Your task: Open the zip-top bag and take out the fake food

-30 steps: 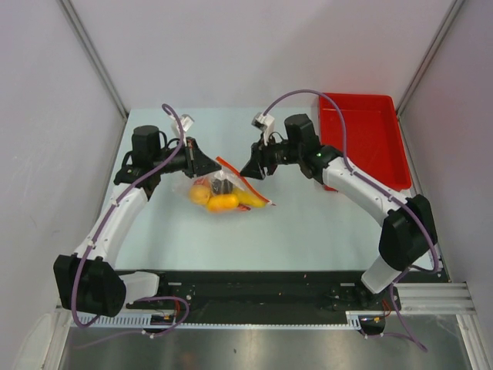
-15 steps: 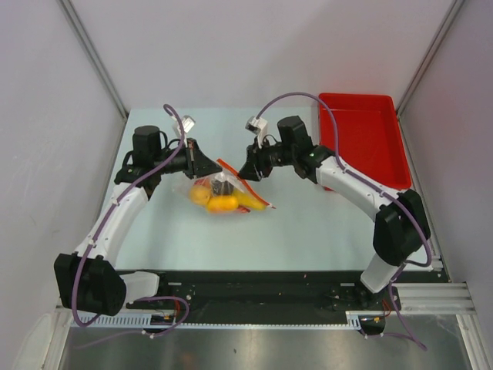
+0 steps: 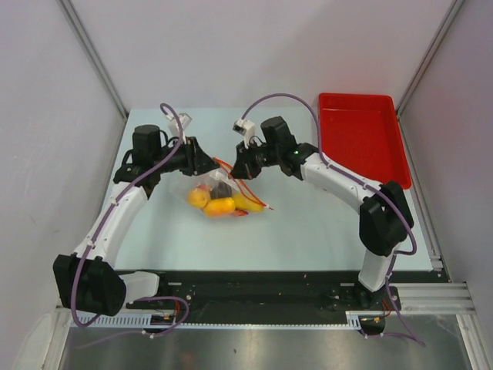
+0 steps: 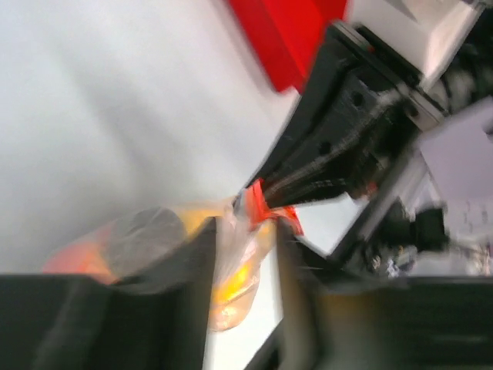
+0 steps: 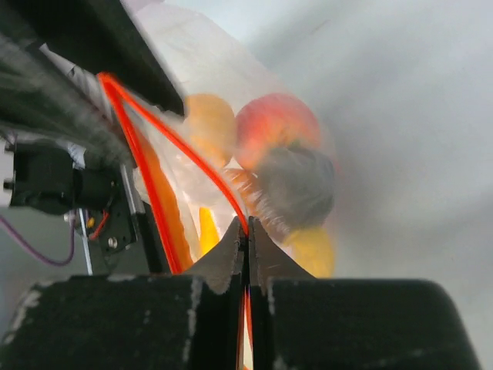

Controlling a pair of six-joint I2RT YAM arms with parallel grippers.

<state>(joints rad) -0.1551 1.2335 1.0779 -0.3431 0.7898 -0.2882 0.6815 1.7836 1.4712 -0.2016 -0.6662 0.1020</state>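
Top external shows the bag [image 3: 223, 196] just toward 9 o'clock of the table's [image 3: 308, 231] middle, with the fake food [image 3: 219, 205] inside: orange and yellow ovals, a dark round piece and a peach-red fruit. The tray [image 3: 362, 135] sits at 2 o'clock. Your right claw [image 3: 236, 171], at the bag's 1 o'clock, is clamped on the zip strip [image 4: 266, 208]. Your left claw [image 3: 209, 165], at 11 o'clock, stands partly open, with bag film in the gap.

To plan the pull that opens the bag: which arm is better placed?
Right. The right gripper is shut on the orange strip of the zip-top bag; the left gripper stands open around the bag, so it likely must close first.
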